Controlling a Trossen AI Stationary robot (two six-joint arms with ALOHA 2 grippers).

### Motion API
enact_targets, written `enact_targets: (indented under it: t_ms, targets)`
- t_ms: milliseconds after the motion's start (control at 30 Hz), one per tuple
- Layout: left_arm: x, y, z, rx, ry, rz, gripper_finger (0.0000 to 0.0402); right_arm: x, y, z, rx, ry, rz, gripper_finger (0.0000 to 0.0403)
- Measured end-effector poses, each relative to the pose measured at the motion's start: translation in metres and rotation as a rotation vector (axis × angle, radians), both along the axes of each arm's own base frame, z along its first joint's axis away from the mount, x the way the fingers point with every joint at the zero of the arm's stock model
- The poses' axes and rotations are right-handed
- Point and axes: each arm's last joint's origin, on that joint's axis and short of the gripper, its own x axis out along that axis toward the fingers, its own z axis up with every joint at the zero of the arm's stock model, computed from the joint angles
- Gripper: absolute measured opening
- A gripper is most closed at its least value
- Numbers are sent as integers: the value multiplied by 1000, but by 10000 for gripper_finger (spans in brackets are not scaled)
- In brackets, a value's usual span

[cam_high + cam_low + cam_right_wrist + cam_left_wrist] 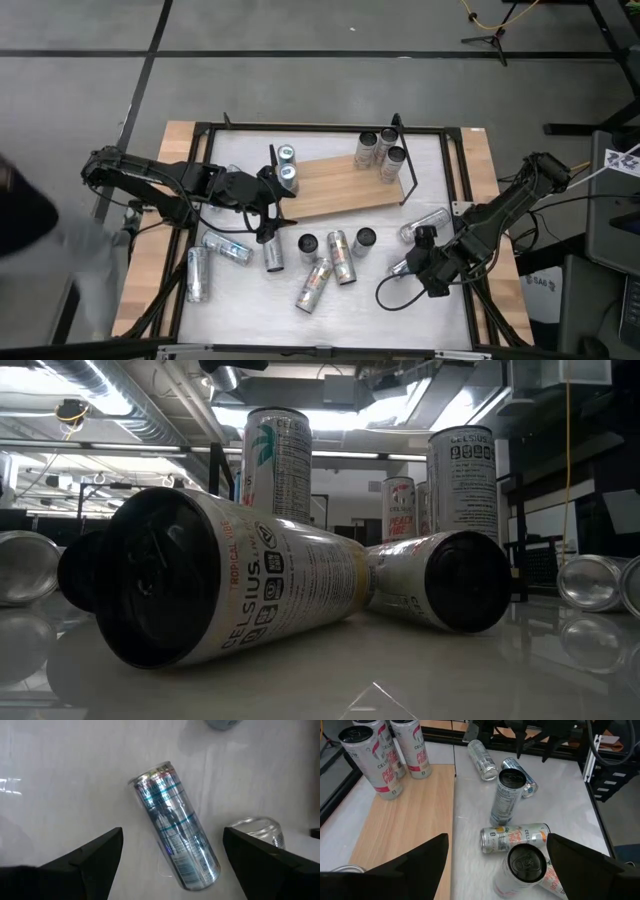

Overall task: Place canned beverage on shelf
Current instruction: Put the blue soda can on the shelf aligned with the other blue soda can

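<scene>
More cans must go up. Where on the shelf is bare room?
The shelf is bare in its middle, between the two cans at its left end and the three cans at its right end. The tabletop in front is crowded with loose cans.

Shelf [335, 188]: flat light-brown wood board w/ thin black wire frame ends, lay tilted across the far half of the white table. Three cans [380, 151] stood upright at its right end, two cans [287, 167] upright at its left end. Approx. nine more cans [325, 262] were off the shelf on the tabletop nearer the front, most lying on their sides, a couple upright.
</scene>
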Motion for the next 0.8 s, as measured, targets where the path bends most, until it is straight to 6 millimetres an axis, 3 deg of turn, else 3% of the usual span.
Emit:
enact_targets:
  t_ms: [300,800]
  targets:
    - [0,0,0,0,0,0,330,-5,-4,-38,22,11,3,340]
    - [0,1,0,15,-2,22,330,-9,-9,-62,15,-23,-4,340]
